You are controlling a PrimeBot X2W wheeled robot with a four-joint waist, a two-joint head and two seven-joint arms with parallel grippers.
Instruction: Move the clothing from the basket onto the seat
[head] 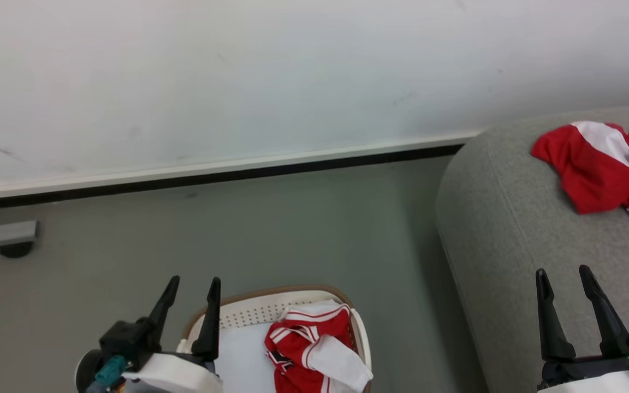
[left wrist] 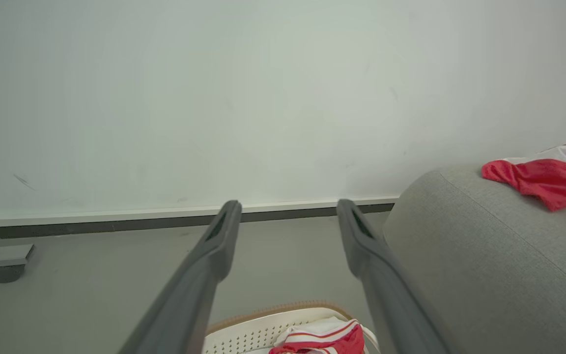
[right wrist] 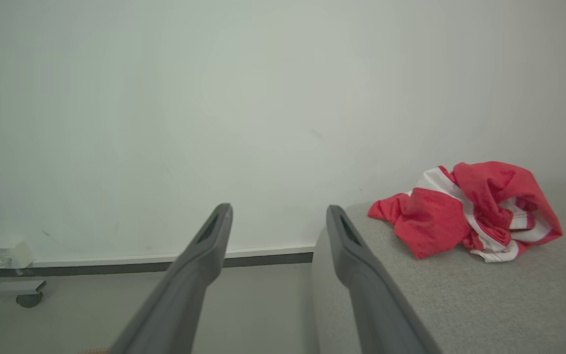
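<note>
Basket (head: 262, 313) and its clothing (head: 302, 343) run off the bottom edge.

I count two grippers: left gripper (head: 194, 279), right gripper (head: 562, 269). One basket (head: 254, 315). One seat (head: 511, 234). Two red-and-white clothing heaps: basket heap (head: 306, 341), seat heap (head: 593, 169). One castor (head: 15, 250).

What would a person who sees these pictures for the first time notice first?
First, the crumpled red and white garment lying on the grey sofa, at the right. Next, another striped red garment in the cream perforated basket on the floor, bottom centre. The left gripper and right gripper stand open and empty.
</note>
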